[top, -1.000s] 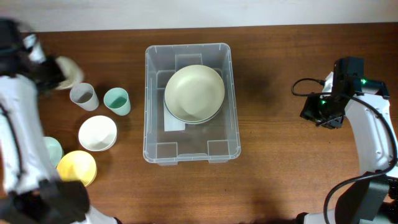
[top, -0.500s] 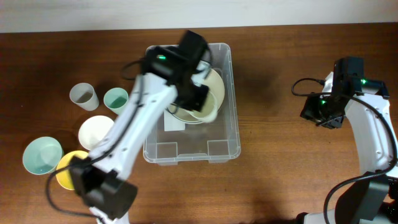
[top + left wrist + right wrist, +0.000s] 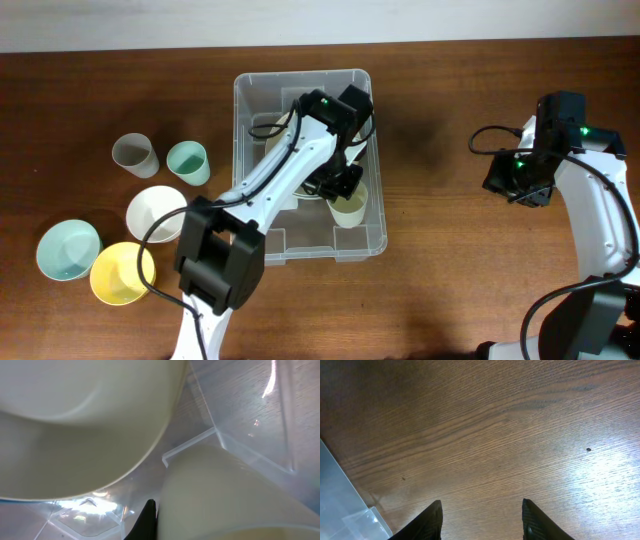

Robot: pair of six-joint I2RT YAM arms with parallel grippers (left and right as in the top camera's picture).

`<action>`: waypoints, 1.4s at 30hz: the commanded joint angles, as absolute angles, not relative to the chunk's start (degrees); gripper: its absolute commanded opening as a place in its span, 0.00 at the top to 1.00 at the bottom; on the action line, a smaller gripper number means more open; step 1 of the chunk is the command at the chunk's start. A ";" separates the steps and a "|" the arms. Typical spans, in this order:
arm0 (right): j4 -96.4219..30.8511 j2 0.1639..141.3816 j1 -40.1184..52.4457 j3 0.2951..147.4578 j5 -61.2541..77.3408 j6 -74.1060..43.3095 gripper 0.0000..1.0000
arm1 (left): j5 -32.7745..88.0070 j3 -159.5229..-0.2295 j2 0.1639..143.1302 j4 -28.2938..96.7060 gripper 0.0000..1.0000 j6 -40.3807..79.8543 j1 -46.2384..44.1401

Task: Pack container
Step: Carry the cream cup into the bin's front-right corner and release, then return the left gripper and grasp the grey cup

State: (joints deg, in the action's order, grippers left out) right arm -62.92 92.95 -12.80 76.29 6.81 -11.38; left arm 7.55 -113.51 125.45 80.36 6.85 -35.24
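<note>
The clear container (image 3: 240, 150) stands mid-table. My left gripper (image 3: 342, 188) reaches down into its right half, shut on the wall of a cream cup (image 3: 349, 210), which hangs upright just inside the right wall. In the left wrist view the cream cup (image 3: 230, 495) fills the lower right with one black finger (image 3: 149, 520) pressed against its side. The pale green bowl (image 3: 75, 430) lies in the container beside it, mostly hidden under my arm from overhead. My right gripper (image 3: 515, 185) hovers open over bare wood, right of the container, its fingers (image 3: 432, 520) holding nothing.
Left of the container stand a grey cup (image 3: 133, 155), a teal cup (image 3: 187, 162), a white bowl (image 3: 157, 213), a teal bowl (image 3: 68, 250) and a yellow bowl (image 3: 122, 272). A container corner (image 3: 340, 510) shows in the right wrist view.
My left arm swung from the far left across the table with the cream cup and brought it down inside the container's right side. The right arm has not moved.
</note>
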 commanded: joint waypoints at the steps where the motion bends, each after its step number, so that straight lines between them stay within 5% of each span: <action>1: -62.98 92.58 -12.45 76.14 6.94 -10.74 0.53 | 8.62 -113.40 126.13 80.23 0.93 6.74 -35.59; 4: -63.00 92.58 -12.43 76.14 6.94 -10.74 0.53 | 8.62 -113.38 126.13 80.44 0.78 6.74 -35.59; 6: -63.00 92.58 -12.43 76.14 6.94 -10.76 0.53 | 8.62 -113.40 126.13 80.66 0.53 6.74 -35.59; 7: -63.02 92.58 -12.43 76.14 6.94 -10.74 0.53 | 8.62 -113.38 126.13 80.68 0.51 6.74 -35.59; 26: -63.16 92.58 -12.43 76.14 6.92 -10.74 0.53 | -7.40 -126.78 125.97 80.97 0.43 5.67 -35.05; 42: -63.18 92.58 -12.45 76.14 6.92 -10.74 0.53 | -3.33 -126.76 137.75 65.28 0.40 1.41 -30.48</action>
